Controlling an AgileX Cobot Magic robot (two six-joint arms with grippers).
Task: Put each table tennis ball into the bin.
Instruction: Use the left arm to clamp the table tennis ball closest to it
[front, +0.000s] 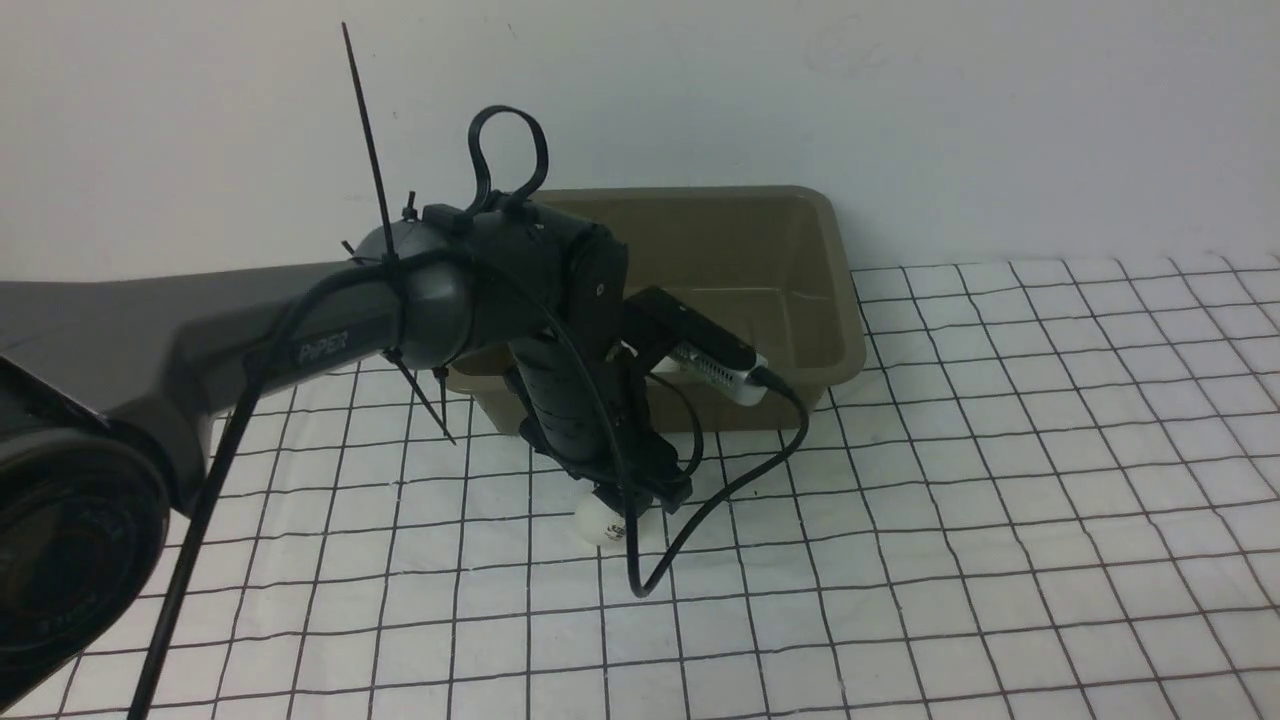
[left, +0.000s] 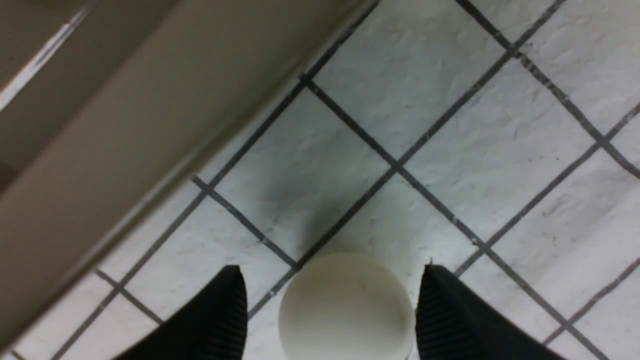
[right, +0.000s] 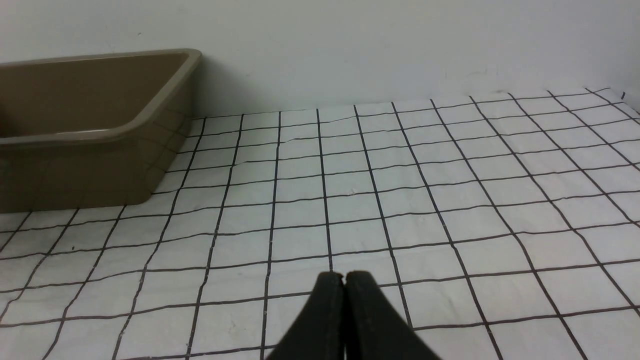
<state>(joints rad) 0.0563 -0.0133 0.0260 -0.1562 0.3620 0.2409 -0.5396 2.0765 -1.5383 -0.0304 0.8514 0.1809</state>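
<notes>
The left arm stretches across from the left, wrist bent so that the left hand (front: 632, 503) points straight down at the table (front: 1000, 500). Its two black fingers (left: 220, 310) stand apart, one on either side of a table tennis ball (front: 603, 520). There is a sliver of gap on one side, and the other finger sits right against the ball or very nearly so. The ball rests on the gridded cloth just in front of the bin's near wall, a small dark print showing on it.

Behind the arm, against the wall, sits the olive-brown bin (front: 720, 240). What I can see of its inside is smooth wall and floor. The arm hides its left part, so I cannot tell whether a ball lies in there.

Further right, the right hand (right: 344, 295) is held well above the open cloth, fingers pressed together on nothing, well apart from the bin.
</notes>
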